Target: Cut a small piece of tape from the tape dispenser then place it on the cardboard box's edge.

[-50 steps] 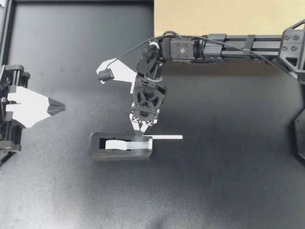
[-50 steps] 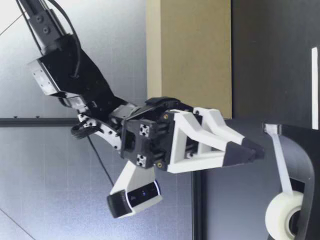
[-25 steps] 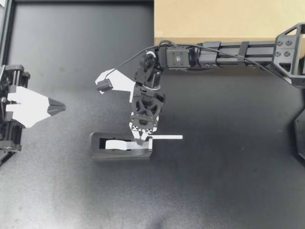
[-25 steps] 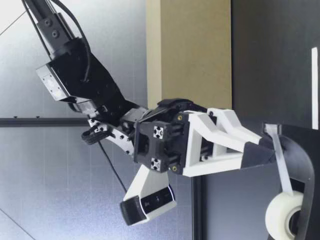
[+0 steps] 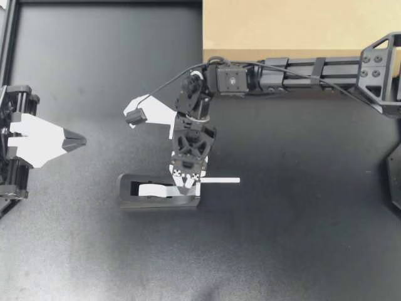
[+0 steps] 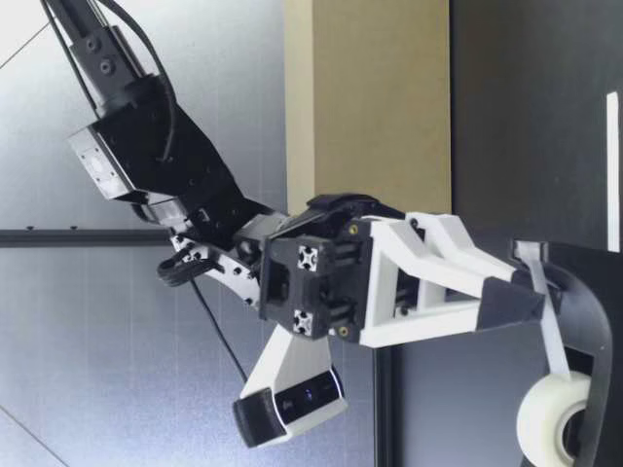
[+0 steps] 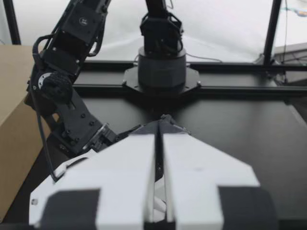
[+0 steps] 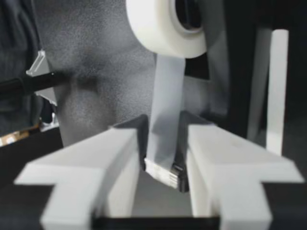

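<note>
A: Pincers, quick?

B: The right pincer (image 5: 188, 182) was closing on the tape strip (image 8: 165, 110). In the wrist view the strip's free end filled the gap, with a pad (image 8: 182, 177) on each side. The left pincer (image 5: 78, 139) was clenched on nothing, well apart at the left edge of the tabletop (image 5: 301, 251).

A: Where was the tape?

B: The roll (image 5: 150, 189) sat in the tape dispenser (image 5: 160, 191), mid-tabletop. The strip ran from the roll up to the cutter, where the right pincer met it.

A: Risks?

B: Nearest first. The hold looked set to be right at the strip's tip, so it could slip out on the pull. Nothing pinned the dispenser down, so a pull might drag or tip it instead of tearing the tape. A bad angle off the cutter might peel a long piece, not a small one. Farther off, the cardboard box (image 5: 301, 25) stood at the tabletop's back edge, well apart. A loose piece could curl and stick to a pad on the way there.

A: Tape's look?

B: White and narrow, with the strip flat and taut and its end edge slightly ragged. A thin white strip (image 5: 219, 180) also lay just beside the cutter. Couldn't tell what it was.
</note>
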Robot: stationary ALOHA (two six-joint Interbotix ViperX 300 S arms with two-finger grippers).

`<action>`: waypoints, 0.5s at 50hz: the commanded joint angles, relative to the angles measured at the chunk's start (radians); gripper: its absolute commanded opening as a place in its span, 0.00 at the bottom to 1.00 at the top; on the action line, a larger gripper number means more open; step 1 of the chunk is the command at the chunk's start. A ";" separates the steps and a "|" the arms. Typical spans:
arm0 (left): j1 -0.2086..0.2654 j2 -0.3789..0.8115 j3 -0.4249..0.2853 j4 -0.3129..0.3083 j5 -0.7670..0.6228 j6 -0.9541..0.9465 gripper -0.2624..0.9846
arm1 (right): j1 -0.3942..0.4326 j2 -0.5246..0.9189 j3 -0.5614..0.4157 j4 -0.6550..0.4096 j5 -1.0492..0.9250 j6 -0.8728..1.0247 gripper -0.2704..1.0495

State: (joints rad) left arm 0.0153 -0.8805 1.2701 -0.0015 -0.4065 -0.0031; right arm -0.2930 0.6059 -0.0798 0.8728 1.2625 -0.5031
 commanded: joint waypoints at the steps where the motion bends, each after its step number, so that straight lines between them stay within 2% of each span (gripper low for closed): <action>1: 0.002 0.006 -0.020 -0.002 -0.009 0.000 0.11 | 0.003 -0.021 -0.023 0.006 0.008 0.002 0.44; 13: 0.002 0.006 -0.023 -0.002 -0.009 -0.003 0.11 | 0.002 -0.034 -0.023 -0.003 -0.012 0.002 0.28; 25: 0.003 0.006 -0.023 -0.002 -0.009 -0.005 0.11 | 0.002 -0.048 -0.023 -0.005 -0.017 0.002 0.23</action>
State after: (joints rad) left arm 0.0153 -0.8805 1.2701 -0.0015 -0.4065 -0.0061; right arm -0.2930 0.6059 -0.0798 0.8636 1.2471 -0.5031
